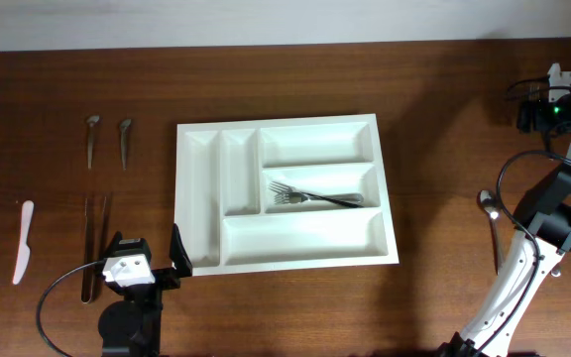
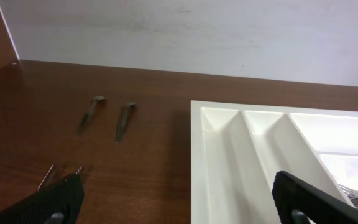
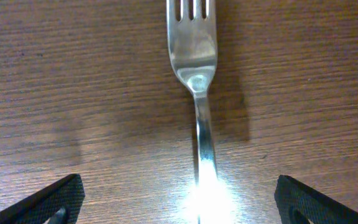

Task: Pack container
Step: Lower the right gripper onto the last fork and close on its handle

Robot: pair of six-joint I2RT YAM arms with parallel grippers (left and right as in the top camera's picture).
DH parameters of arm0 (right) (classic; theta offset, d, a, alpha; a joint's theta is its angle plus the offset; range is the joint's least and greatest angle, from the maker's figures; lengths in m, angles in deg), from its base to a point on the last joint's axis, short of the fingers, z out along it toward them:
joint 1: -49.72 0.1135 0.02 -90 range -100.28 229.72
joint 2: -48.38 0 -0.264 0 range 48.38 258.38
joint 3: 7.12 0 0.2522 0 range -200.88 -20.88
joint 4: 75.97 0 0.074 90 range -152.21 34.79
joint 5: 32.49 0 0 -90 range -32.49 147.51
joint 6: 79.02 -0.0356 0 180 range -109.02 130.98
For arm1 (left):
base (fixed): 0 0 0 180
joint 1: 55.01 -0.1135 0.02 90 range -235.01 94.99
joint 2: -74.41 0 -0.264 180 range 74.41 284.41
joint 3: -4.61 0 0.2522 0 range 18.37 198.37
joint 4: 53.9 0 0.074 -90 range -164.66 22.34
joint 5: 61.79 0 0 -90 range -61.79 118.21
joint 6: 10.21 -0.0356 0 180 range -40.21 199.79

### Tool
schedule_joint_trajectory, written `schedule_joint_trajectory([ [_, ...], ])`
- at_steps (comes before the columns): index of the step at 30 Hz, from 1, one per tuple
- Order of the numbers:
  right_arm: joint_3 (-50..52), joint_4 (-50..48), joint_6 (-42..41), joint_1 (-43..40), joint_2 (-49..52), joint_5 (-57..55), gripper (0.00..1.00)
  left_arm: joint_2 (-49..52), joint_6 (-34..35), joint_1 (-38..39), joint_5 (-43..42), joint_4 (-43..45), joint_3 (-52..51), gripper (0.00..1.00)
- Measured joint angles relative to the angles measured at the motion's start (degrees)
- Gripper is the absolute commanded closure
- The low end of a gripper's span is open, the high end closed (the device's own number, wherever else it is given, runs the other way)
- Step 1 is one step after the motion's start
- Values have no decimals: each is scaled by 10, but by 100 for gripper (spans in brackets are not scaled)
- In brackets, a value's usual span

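Observation:
The container, a white cutlery tray, lies mid-table. Two metal forks rest in its middle crosswise compartment. My left gripper is open and empty at the tray's front left corner. In the left wrist view one finger is over the tray and the other over bare wood. My right gripper is open, low over the table. A third fork lies between its fingers, tines pointing away. The right arm stands at the far right edge.
Two small spoons lie left of the tray, also in the left wrist view. Thin metal tongs and a white plastic knife lie further left. The wall runs along the table's far edge.

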State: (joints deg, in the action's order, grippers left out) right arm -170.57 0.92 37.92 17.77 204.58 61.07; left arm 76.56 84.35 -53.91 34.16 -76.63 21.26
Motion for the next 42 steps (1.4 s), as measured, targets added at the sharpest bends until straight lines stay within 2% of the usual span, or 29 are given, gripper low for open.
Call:
schedule_joint_trajectory([
  [42,29,-16,0,-15,0,17,1,0,0,0,0,0,0,1],
])
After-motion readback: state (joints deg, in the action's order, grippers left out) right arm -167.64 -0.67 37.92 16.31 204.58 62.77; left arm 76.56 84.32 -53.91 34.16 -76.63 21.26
